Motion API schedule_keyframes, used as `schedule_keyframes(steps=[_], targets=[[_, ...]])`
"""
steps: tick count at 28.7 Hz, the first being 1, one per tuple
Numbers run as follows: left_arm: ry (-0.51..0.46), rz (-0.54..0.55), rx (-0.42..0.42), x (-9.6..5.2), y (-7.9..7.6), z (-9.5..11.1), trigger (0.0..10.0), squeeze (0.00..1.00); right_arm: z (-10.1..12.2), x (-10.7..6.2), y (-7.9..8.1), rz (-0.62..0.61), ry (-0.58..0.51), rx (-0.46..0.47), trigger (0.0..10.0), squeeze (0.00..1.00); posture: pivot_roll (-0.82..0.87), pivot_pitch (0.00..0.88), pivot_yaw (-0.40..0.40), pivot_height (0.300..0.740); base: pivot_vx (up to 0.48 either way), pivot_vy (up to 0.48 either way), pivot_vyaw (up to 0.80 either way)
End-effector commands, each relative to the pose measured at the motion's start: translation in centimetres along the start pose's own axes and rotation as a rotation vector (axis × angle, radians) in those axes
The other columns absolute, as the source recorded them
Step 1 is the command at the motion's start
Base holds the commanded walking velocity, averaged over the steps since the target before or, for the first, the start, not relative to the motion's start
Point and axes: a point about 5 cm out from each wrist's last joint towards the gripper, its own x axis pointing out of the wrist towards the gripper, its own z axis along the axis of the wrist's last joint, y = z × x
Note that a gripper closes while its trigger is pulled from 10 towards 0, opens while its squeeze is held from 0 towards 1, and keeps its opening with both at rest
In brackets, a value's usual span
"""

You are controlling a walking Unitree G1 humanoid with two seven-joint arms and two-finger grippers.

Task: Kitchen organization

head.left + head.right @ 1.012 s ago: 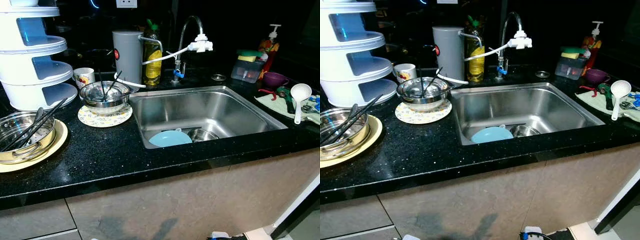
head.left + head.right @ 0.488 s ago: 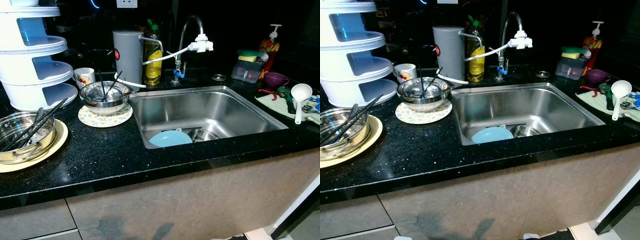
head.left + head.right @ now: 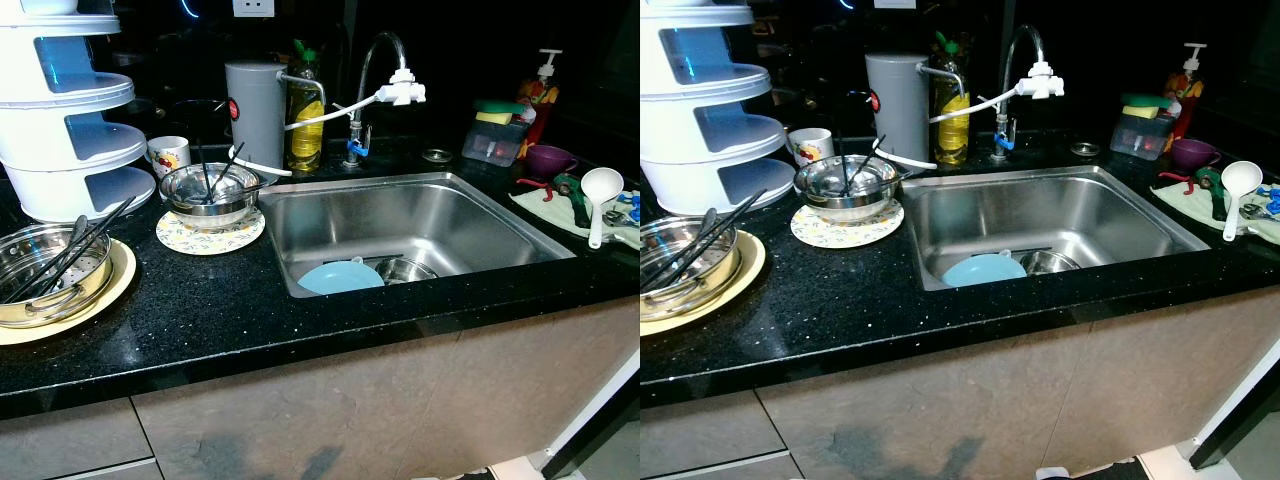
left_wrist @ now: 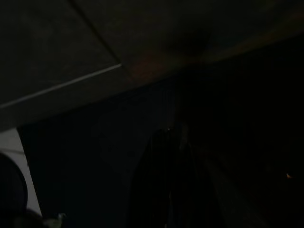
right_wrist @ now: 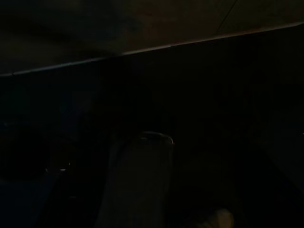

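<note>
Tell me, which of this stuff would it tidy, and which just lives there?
To tidy: light blue plate in the sink; steel bowl with utensils; steel pot with chopsticks; white ladle.

Staying put: faucet, oil bottle, grey canister, white tiered rack.

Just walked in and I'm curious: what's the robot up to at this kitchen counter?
Nothing is being handled right now. The robot stands facing a black speckled counter with a stainless steel sink, both arms hanging idle in the dark below. A light blue plate and a small steel bowl lie in the sink. To the left, a steel bowl holding dark utensils sits on a patterned plate, and a steel pot with chopsticks sits on a yellow plate. A white ladle lies on the right.
</note>
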Motion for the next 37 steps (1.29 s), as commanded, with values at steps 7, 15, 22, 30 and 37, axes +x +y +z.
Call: schedule_keyframes(steps=[7,15,22,30,37], targets=[[-0.029,-0.033,-0.009,0.1,-0.5,0.4,10.0,0.00,-0.4,-0.2,0.0,0.006,-0.029,0.009,10.0,0.00,0.03,0.122,-0.040,0.740,0.000,0.000,0.00],[-0.076,-0.085,-0.012,0.0,-1.2,0.8,10.0,0.00,0.2,0.0,1.5,0.115,-0.072,0.043,10.0,0.00,0.03,0.124,-0.037,0.740,0.000,0.000,0.00],[-0.083,-0.107,-0.032,0.0,-1.6,0.8,10.0,0.00,0.7,0.1,1.7,0.149,-0.104,0.088,10.0,0.00,0.03,0.127,-0.040,0.740,0.000,0.000,0.00],[-0.090,-0.184,-0.024,-0.1,-2.3,0.8,10.0,0.00,1.2,0.0,0.8,0.088,-0.137,0.161,10.0,0.00,0.04,0.117,-0.048,0.740,0.000,0.000,0.00],[-0.048,-0.131,-0.049,-0.1,-1.8,0.3,10.0,0.00,0.6,0.0,0.8,0.130,-0.076,0.165,10.0,0.00,0.04,0.125,-0.048,0.740,0.000,0.000,0.00]])
